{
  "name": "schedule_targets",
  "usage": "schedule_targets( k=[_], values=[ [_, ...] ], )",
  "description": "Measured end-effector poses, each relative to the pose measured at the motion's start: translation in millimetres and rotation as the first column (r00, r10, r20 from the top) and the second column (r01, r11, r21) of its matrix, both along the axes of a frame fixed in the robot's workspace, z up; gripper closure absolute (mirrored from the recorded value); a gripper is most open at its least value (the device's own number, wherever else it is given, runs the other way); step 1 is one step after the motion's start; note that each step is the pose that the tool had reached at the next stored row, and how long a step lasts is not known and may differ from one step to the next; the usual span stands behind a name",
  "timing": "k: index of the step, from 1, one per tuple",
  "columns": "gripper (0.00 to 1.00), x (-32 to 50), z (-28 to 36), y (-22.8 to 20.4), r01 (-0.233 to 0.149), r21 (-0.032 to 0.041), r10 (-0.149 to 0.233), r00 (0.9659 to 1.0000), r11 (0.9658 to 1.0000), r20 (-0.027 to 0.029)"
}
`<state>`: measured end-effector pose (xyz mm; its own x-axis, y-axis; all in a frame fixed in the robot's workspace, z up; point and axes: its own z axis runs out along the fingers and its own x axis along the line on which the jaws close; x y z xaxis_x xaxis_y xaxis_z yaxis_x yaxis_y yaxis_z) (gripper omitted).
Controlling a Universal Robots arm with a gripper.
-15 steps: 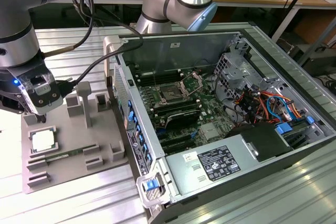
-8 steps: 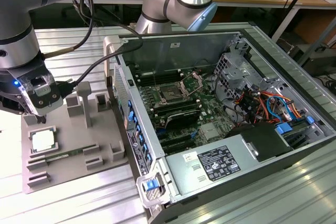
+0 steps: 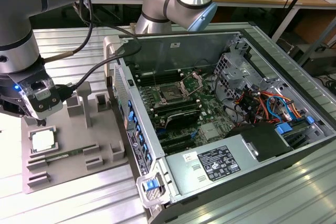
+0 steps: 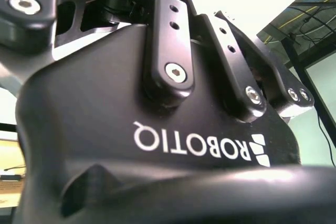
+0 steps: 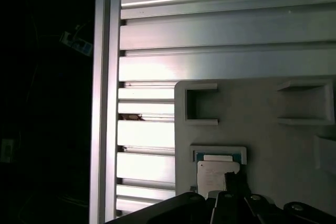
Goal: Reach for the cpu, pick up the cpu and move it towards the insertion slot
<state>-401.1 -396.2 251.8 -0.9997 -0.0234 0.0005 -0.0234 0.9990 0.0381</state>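
silver-white cpu [image 3: 43, 141] lies in a grey fixture [image 3: 68, 135] at the exterior view's left; hand [image 3: 42, 120] hovers just above it, spread or pressed together i cannot tell; insertion slot [image 3: 170, 94] sits well apart

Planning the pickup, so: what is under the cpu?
The cpu lies in a square-walled pocket of the grey fixture plate. The pocket's floor beneath it is hidden by the cpu itself.
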Motion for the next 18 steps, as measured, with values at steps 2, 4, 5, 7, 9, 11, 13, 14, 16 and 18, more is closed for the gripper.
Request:
schedule_targets(
  k=[2, 4, 5, 7, 9, 11, 13, 14, 16, 18],
  values=[
    [0.89, -0.4, -0.6, -0.8, 0.000, 0.0000, 0.000, 1.0000, 1.0000, 0.0000],
    [0.89, -0.8, -1.2, -2.0, -0.001, 0.0000, 0.001, 1.0000, 1.0000, 0.0000],
    [0.89, -1.0, -1.5, -2.6, -0.001, -0.0001, 0.001, 1.0000, 1.0000, 0.0001],
    [0.89, -1.3, -2.0, -3.5, -0.001, -0.0001, 0.001, 1.0000, 1.0000, 0.0000],
    [0.89, -1.6, -2.5, -4.5, -0.001, -0.0001, 0.001, 1.0000, 1.0000, 0.0000],
    [0.89, -1.9, -3.0, -5.5, -0.001, -0.0001, 0.001, 1.0000, 1.0000, -0.0001],
    [0.89, -2.2, -3.4, -6.5, -0.001, -0.0001, 0.001, 1.0000, 1.0000, -0.0001],
    [0.89, -2.4, -3.8, -7.0, -0.002, -0.0001, 0.002, 1.0000, 1.0000, 0.0001],
    [0.89, -2.8, -4.4, -8.2, -0.002, -0.0002, 0.002, 1.0000, 1.0000, -0.0001],
    [0.89, -3.2, -5.1, -9.3, -0.002, -0.0002, 0.002, 1.0000, 1.0000, 0.0000]
  ],
)
